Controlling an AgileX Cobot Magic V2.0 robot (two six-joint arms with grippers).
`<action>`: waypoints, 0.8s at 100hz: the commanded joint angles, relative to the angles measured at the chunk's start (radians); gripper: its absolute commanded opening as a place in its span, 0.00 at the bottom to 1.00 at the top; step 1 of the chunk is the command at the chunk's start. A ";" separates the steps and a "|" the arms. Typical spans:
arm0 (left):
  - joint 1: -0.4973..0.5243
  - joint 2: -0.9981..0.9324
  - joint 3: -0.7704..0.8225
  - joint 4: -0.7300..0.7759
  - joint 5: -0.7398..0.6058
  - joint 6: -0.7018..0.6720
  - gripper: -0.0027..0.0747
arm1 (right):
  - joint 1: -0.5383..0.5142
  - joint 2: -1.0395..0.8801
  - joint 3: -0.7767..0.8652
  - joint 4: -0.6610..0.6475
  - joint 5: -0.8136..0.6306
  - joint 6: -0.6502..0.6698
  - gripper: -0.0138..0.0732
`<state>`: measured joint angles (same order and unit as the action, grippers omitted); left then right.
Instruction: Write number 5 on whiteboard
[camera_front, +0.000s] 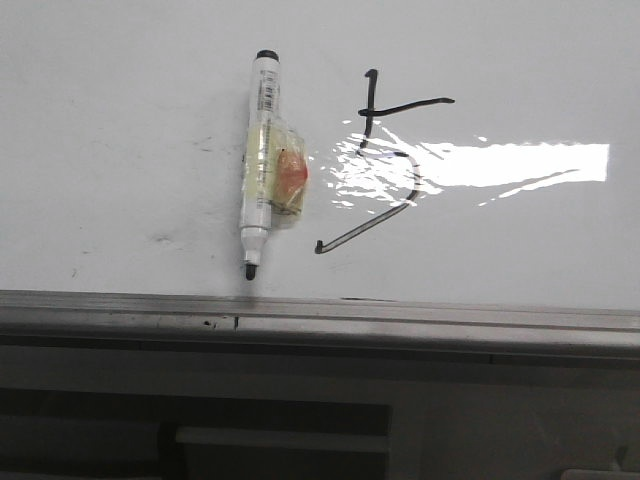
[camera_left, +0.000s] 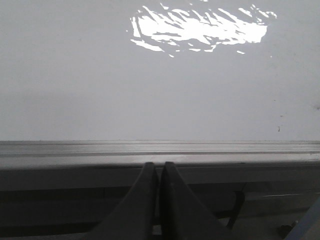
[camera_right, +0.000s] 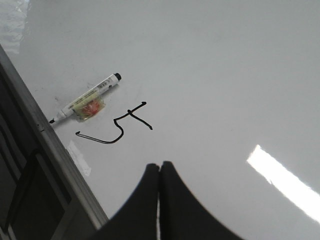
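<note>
The whiteboard fills the front view, glossy white with a bright glare patch. A thin black number 5 is drawn on it, with a long diagonal tail toward the rail. A white marker with a taped yellow-orange pad lies flat just left of the 5, uncapped tip toward the rail. The 5 and the marker also show in the right wrist view. My right gripper is shut and empty above the board, apart from the 5. My left gripper is shut and empty over the rail. Neither gripper shows in the front view.
A grey metal rail edges the board's near side, with a grey ledge and dark panels below it. Faint smudges mark the board left of the marker. Glare lies on the board in the left wrist view.
</note>
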<state>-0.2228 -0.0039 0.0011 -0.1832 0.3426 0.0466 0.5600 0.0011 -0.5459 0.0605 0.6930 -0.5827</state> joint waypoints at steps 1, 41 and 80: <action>0.002 -0.026 0.020 -0.010 -0.043 -0.008 0.01 | -0.009 0.017 -0.003 -0.067 -0.066 0.007 0.09; 0.002 -0.026 0.020 -0.010 -0.043 -0.008 0.01 | -0.370 0.017 0.460 -0.373 -0.469 0.749 0.09; 0.002 -0.026 0.020 -0.010 -0.043 -0.008 0.01 | -0.525 -0.002 0.581 -0.370 -0.372 0.749 0.09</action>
<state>-0.2228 -0.0039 0.0011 -0.1832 0.3443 0.0466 0.0426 0.0000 0.0125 -0.2972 0.3322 0.1614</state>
